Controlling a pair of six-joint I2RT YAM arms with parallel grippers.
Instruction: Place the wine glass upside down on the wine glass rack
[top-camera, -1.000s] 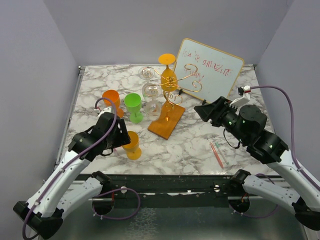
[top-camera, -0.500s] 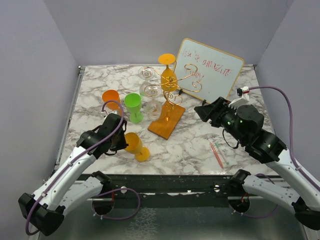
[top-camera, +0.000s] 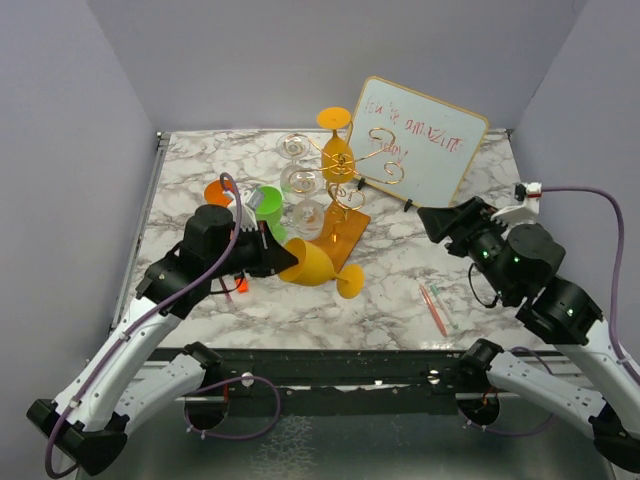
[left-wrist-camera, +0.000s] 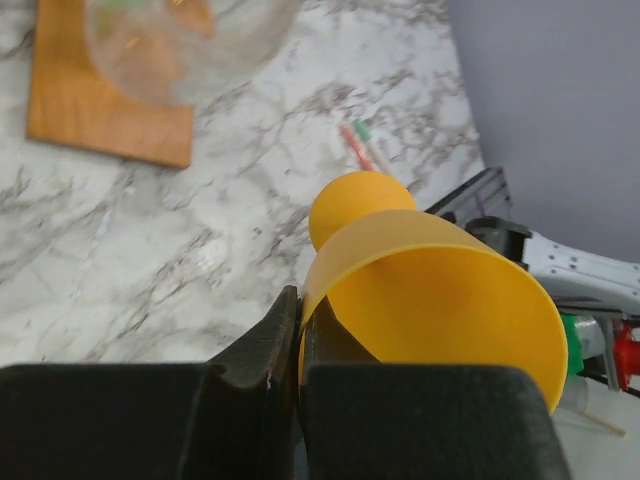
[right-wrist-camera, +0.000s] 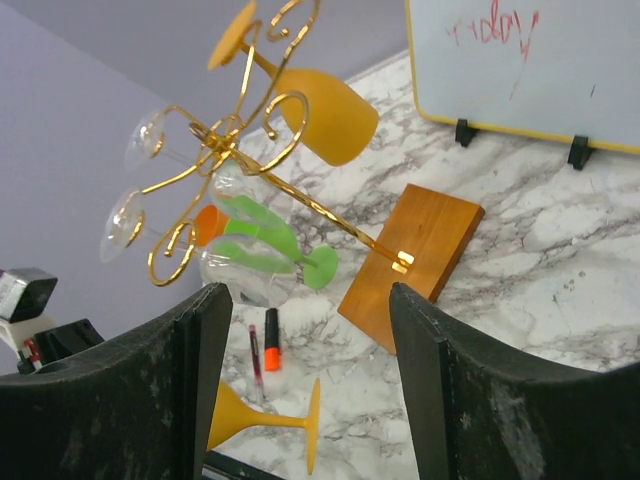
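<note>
Matte orange wine glass (top-camera: 318, 266) lifted, tipped sideways; left claw (top-camera: 280, 257) clamps rim; right claw (top-camera: 431, 219) spread.

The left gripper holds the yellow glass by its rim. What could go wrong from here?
1. The left gripper pinches only the rim of the yellow glass, which is tilted sideways; it may slip or swing.
2. The rack is crowded; clear glasses hanging on it might be knocked.

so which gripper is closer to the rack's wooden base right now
Left. The left gripper, shut on the yellow-orange glass at its rim, is just beside the wooden base at its near-left end. The right gripper hovers open farther off to the right, by the whiteboard.
</note>
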